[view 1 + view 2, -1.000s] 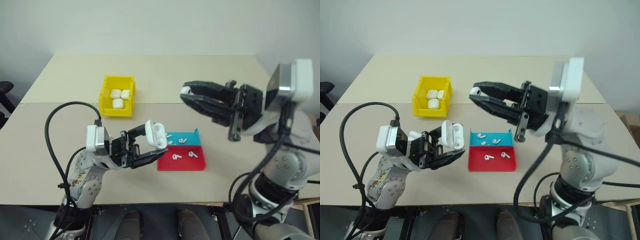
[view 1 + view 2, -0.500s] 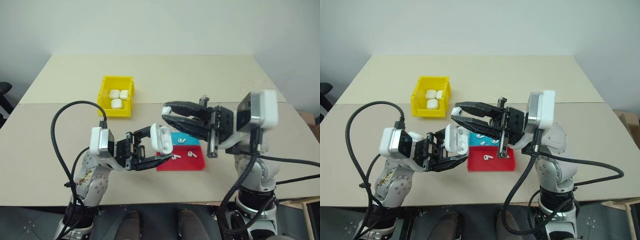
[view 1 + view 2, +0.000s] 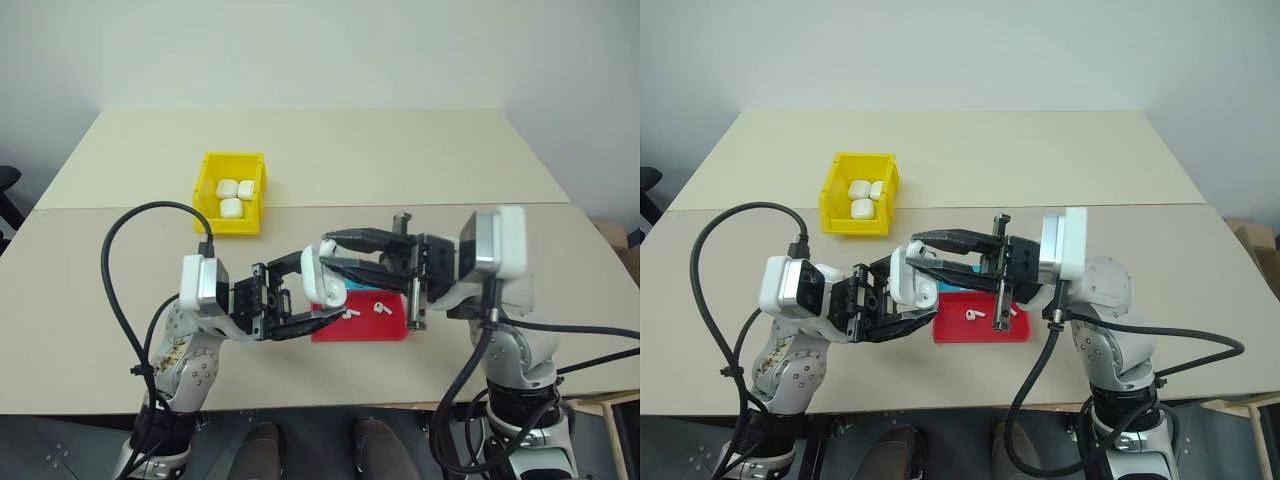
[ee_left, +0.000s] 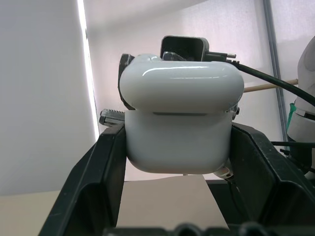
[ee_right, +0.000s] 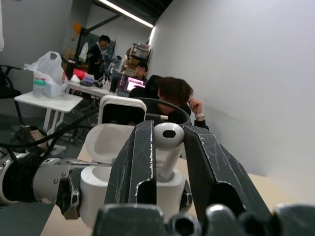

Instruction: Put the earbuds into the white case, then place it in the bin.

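Left gripper (image 3: 318, 295) is clamped on the white case (image 3: 322, 283), one black finger on each side; the left wrist view shows the case seated squarely between the fingers (image 4: 91, 184). The lid stands open, hinged up on the side toward the left wrist. Right gripper (image 3: 330, 250) meets it head-on from the opposite side, its fingertips directly over the case mouth. The right wrist view shows its two fingers (image 5: 138, 162) pinching one earbud (image 5: 168, 147), rounded head toward the wrist camera, stem pointing down into the open case (image 5: 123, 167); whether the stem tip touches the case, cannot tell. Just beyond and below both grippers lies the flat tray (image 3: 385, 328), red half visible, teal half mostly hidden by the right gripper, with two loose earbuds (image 3: 365, 311) on the red part. Well beyond the left gripper, on the far side of the table (image 3: 420, 150), stands the yellow bin (image 3: 208, 195) holding three closed white cases (image 3: 232, 193).
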Tool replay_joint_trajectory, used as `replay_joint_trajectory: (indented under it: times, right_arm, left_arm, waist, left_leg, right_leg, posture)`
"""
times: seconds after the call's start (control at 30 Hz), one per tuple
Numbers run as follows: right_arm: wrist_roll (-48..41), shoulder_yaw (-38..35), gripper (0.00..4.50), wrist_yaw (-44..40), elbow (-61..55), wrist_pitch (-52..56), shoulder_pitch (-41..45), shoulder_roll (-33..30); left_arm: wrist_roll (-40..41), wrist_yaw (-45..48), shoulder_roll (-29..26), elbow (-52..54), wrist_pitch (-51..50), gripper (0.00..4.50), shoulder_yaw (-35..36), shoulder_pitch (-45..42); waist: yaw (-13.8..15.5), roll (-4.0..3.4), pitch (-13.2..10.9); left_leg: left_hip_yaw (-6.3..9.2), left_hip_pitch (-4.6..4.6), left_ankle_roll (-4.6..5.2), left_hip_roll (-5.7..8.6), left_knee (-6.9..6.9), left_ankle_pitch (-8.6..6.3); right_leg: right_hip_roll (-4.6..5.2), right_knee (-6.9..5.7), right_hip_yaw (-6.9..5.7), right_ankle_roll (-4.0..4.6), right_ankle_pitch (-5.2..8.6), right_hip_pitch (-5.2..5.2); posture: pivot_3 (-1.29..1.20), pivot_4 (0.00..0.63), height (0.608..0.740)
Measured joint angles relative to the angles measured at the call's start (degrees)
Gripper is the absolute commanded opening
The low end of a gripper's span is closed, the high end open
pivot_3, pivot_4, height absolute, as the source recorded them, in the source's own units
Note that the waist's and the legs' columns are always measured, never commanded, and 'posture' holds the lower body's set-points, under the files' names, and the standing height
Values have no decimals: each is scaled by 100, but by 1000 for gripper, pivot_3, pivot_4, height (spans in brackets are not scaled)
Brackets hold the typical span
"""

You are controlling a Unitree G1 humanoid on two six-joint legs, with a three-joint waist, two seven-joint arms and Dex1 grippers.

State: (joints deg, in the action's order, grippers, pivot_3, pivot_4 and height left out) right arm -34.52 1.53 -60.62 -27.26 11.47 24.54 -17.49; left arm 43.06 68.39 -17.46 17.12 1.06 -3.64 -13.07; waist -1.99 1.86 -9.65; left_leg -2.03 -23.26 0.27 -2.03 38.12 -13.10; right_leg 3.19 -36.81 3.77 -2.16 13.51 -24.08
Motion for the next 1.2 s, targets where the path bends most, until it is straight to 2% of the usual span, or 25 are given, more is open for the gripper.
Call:
replay_joint_trajectory:
  times: [0.17,0.37,0.5,0.7,0.87,0.93,1.03,1.1,1.2]
  right_arm:
    - [38,49,848,8,46,-185,-9,-47]
    - [30,96,2580,-27,66,-343,-34,-202]
    - [35,144,2580,-75,66,-404,-75,-343]
    - [83,-28,2580,-369,182,-612,-153,-975]
    - [703,-228,2580,-345,812,-139,613,-2345]
    - [1337,111,2580,-365,1193,209,1119,-2906]
    - [2365,1014,2580,-618,1744,435,1828,-3279]
    - [2979,1664,2580,-821,2135,509,2282,-3258]
    - [3808,2487,2580,-1078,2908,476,2997,-2894]
  left_arm:
    - [-23,0,31,-9,0,2794,5,1]
    - [-73,14,68,-42,0,2794,11,5]
    - [-153,25,93,-120,3,2794,17,5]
    - [-413,234,-79,-435,408,2794,188,144]
    - [-809,587,-506,-814,929,2794,431,831]
    - [-959,657,-608,-854,1149,2794,491,1049]
    - [-1161,710,-736,-924,1436,2794,543,1291]
    - [-1279,767,-797,-1026,1655,2794,562,1389]
    - [-1439,808,-852,-1173,1943,2794,568,1557]
  waist:
    - [1,0,0]
    - [4,0,0]
    - [6,0,0]
    - [4,0,0]
    - [-24,-1,-1]
    - [-28,-1,0]
    - [-31,-1,0]
    - [-46,-2,0]
    - [-60,-2,0]
  left_leg:
    - [1,0,0,0,0,0]
    - [1,0,0,0,0,0]
    - [1,0,0,0,0,0]
    - [-2,2,0,0,0,0]
    - [-9,2,0,-2,0,0]
    - [-13,4,0,-4,-2,0]
    - [-16,1,0,-5,-3,0]
    - [-23,1,0,-4,-4,0]
    - [-25,-2,0,-6,-4,0]
  right_leg:
    - [0,0,0,0,0,-1]
    - [0,0,0,0,0,0]
    - [0,1,0,0,0,1]
    - [0,2,1,0,0,1]
    - [1,1,3,5,2,-5]
    - [2,2,5,9,4,-7]
    - [2,3,5,10,5,-11]
    - [4,2,11,10,5,-15]
    - [4,1,11,10,5,-20]
  posture:
    - [0,150,740]
    - [0,150,740]
    - [0,150,740]
    - [0,150,740]
    - [0,150,740]
    - [0,150,740]
    - [0,150,740]
    - [0,150,740]
    - [0,150,740]
